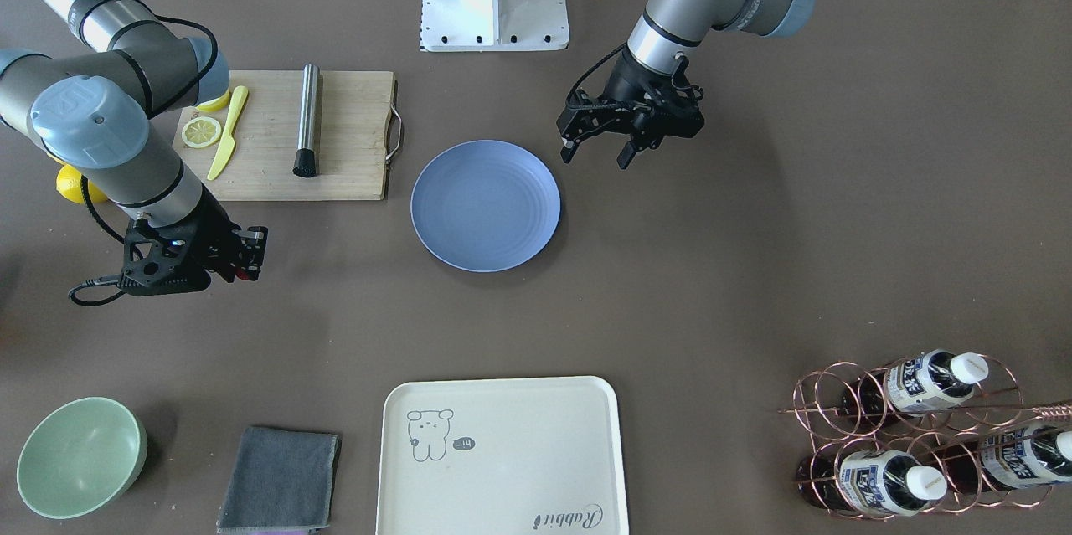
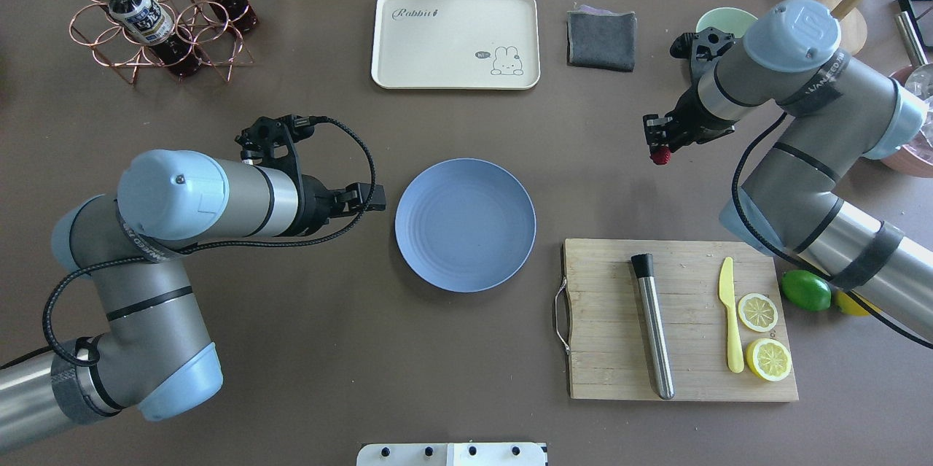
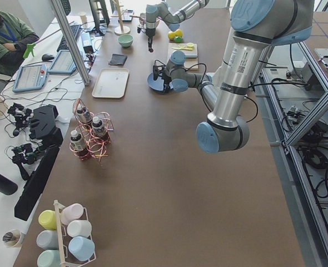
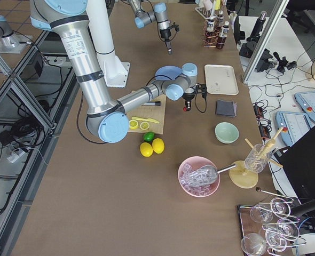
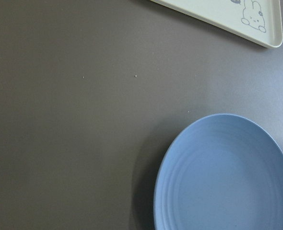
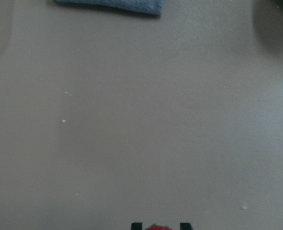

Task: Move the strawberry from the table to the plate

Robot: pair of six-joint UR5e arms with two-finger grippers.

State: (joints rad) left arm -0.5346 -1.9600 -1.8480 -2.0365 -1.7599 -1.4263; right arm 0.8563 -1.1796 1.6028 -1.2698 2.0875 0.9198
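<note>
Strawberry [image 2: 661, 154], pinched in our right gripper [image 2: 660, 149]; the plate [image 2: 465, 225] lies well apart to its left, near our spread left gripper [image 1: 598, 154].

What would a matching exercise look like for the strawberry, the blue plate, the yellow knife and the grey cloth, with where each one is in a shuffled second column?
Column one:
1. strawberry
2. blue plate
3. yellow knife
4. grey cloth

Column two:
A. lying on the wooden cutting board
B. beside the cream tray
C. gripped by the right gripper
D. on the table, with nothing on it

Pairs: 1-C, 2-D, 3-A, 4-B
</note>
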